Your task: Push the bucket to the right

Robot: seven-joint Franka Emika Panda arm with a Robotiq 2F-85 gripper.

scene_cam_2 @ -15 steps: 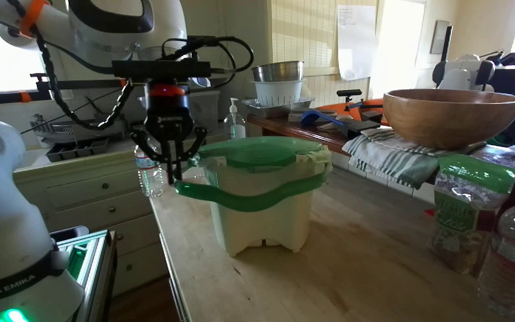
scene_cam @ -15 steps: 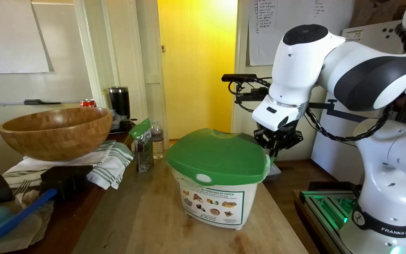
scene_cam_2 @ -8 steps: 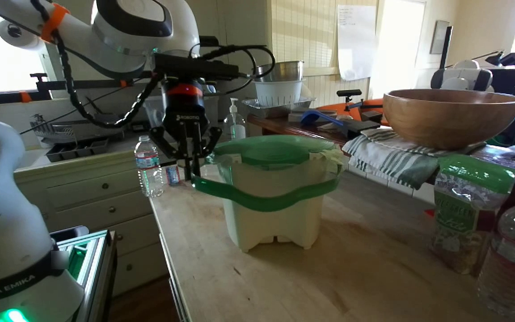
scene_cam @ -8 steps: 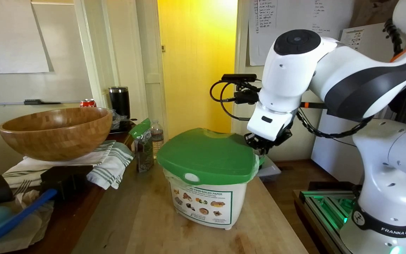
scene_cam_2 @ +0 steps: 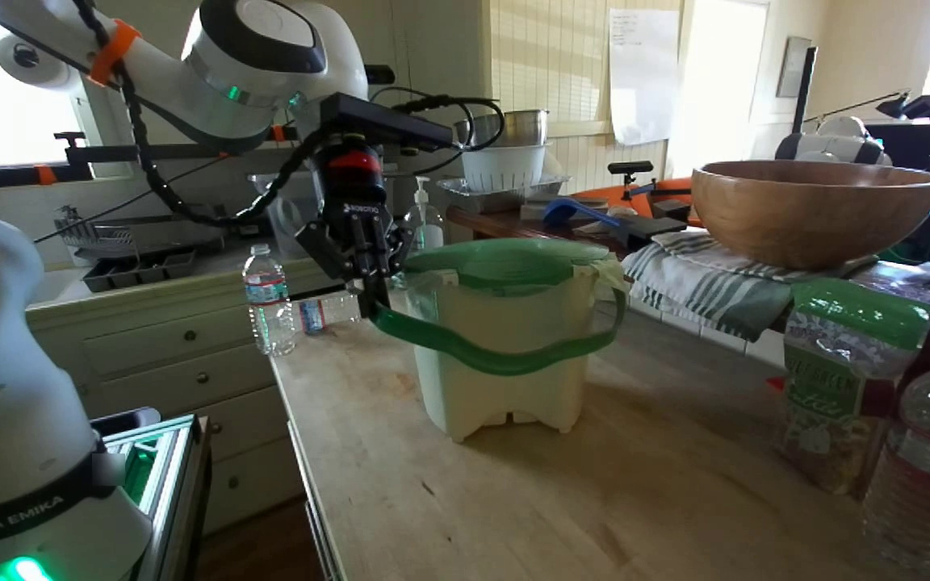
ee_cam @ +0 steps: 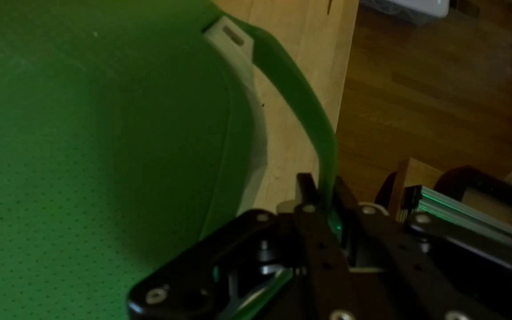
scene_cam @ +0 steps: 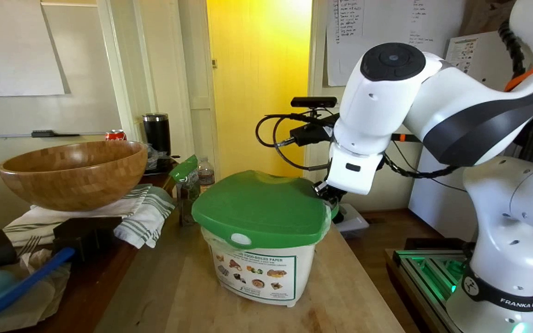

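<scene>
There it stood, the white bucket point(scene_cam: 257, 277), upright on the wooden counter point(scene_cam: 155, 296), between the robot's base point(scene_cam: 500, 259) and the wooden bowl point(scene_cam: 72, 178); the gripper point(ee_cam: 325, 189) held the green handle point(scene_cam_2: 505, 361) pinched between fingers point(ee_cam: 306, 186) nearly together, out at the tub's side; that strap looked bendy, so I reckoned it would flex or swing before the tub followed; the body seemed stiff, hardly fragile, probably light, though the green lid point(scene_cam: 262, 212) hid any load; the lid looked slick, a poor hold, the liner point(scene_cam_2: 612, 272) poking out beneath it flimsier than that; the feet point(scene_cam_2: 465, 428), I guessed, would slide readily on that wood; my pick was the tub wall point(scene_cam_2: 513, 395), pressed low, lest it tip!
</scene>
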